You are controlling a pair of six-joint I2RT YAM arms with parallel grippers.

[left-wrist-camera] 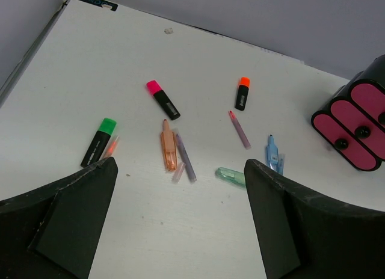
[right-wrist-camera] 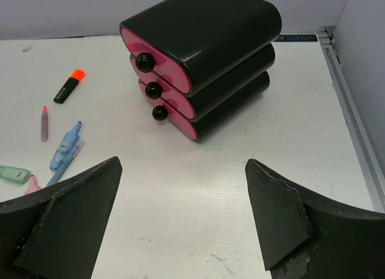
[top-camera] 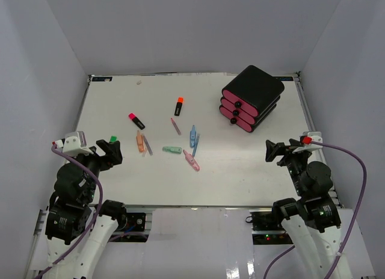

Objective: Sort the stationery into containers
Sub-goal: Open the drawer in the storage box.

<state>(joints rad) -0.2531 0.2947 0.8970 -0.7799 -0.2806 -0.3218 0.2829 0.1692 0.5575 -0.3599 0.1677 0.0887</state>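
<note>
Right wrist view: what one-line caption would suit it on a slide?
Open right pincer faces the black box of three pink drawers; an orange-capped highlighter and pastel pens lie nearby.

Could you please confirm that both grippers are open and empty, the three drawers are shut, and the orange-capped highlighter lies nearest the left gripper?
Not quite: the top external view shows the green-capped highlighter nearest the left gripper; the orange-capped highlighter lies farther off, nearer the drawers. The rest holds: both it and the right gripper are open and empty, and the three drawers are shut.
</note>
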